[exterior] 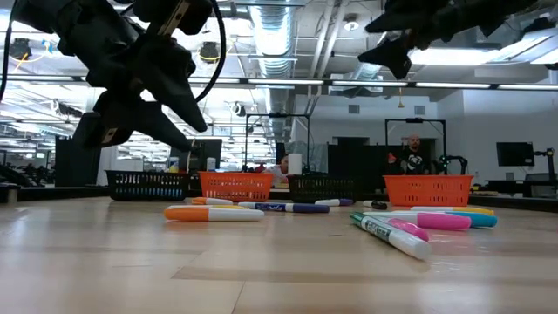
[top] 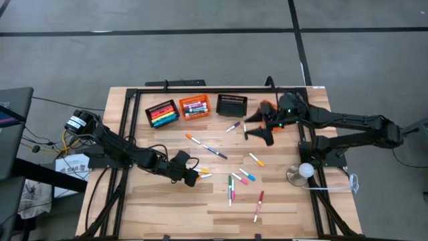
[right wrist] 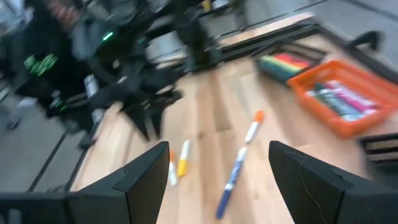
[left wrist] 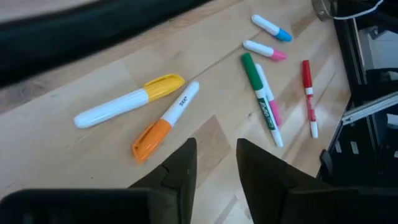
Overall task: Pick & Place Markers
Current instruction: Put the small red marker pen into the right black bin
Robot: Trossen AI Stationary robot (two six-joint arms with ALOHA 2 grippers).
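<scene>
Left gripper (top: pixel 194 175): sits low over the near-left part of the table (top: pixel 167 214); its own wrist view shows the two dark fingers (left wrist: pixel 183 171) parted by a narrow gap with bare wood between them, holding nothing.
Nearest markers: a yellow-capped marker (left wrist: pixel 129 99) and an orange-capped marker (left wrist: pixel 165 121) lie side by side on the wood just past those fingertips; the high view shows only their small ends beside the gripper.
Loose markers: a green marker (top: pixel 231 190), a red marker (top: pixel 259 204), a pink-capped marker (top: pixel 244 177) and a blue-capped marker (top: pixel 247 173) lie scattered mid-table; a long dark-blue marker (top: pixel 215 151) lies farther back.
Low view: places a pink-capped and a green marker nearest the lens, and shows people in the room behind, which the high view does not.
Right gripper (top: pixel 257 128): held above the far-right part of the table, fingers (right wrist: pixel 140 171) spread wide and empty.
Baskets: a black basket of markers (top: pixel 162 113), an orange basket of markers (top: pixel 194 107) and a black basket (top: pixel 231 104) stand in a row along the far edge; that last one is empty.
</scene>
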